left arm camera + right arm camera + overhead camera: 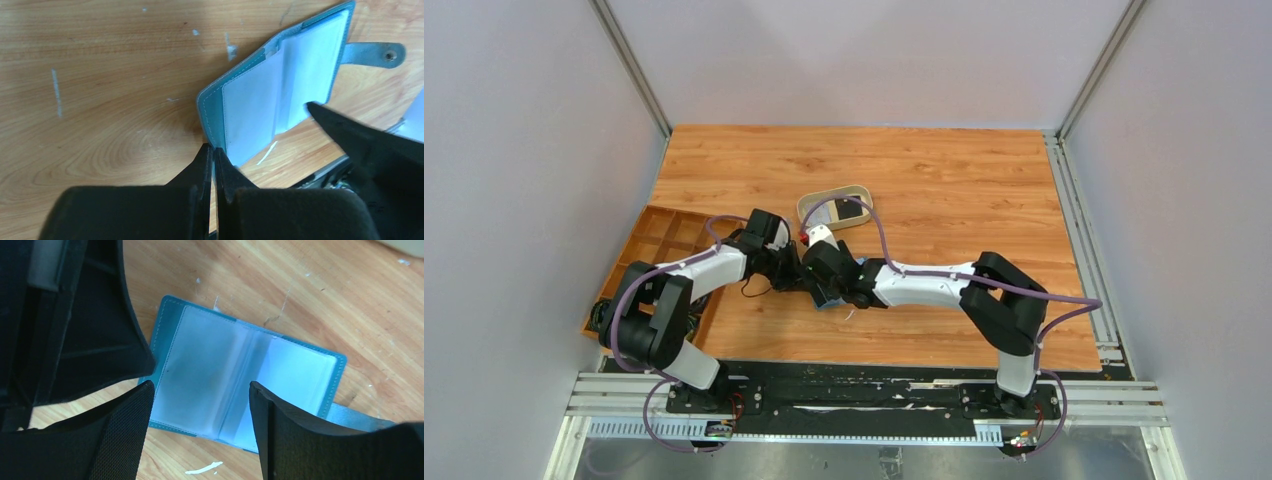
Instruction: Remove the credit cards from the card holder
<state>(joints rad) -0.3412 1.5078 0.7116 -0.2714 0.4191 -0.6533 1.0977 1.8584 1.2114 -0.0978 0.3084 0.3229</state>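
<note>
The teal card holder lies open and flat on the wooden table, its snap tab sticking out on one side. Its two pale pockets show whitish; the brighter half looks like a credit card inside, though I cannot tell card from pocket for sure. My left gripper is shut on the holder's teal corner edge. My right gripper is open, its jaws wide apart just above the holder's middle fold, touching nothing. In the top view both grippers meet over the holder, which is mostly hidden.
A beige oval tray holding a dark item sits just behind the grippers. A wooden compartment tray lies at the table's left edge. White paint flecks mark the wood. Grey walls enclose the table.
</note>
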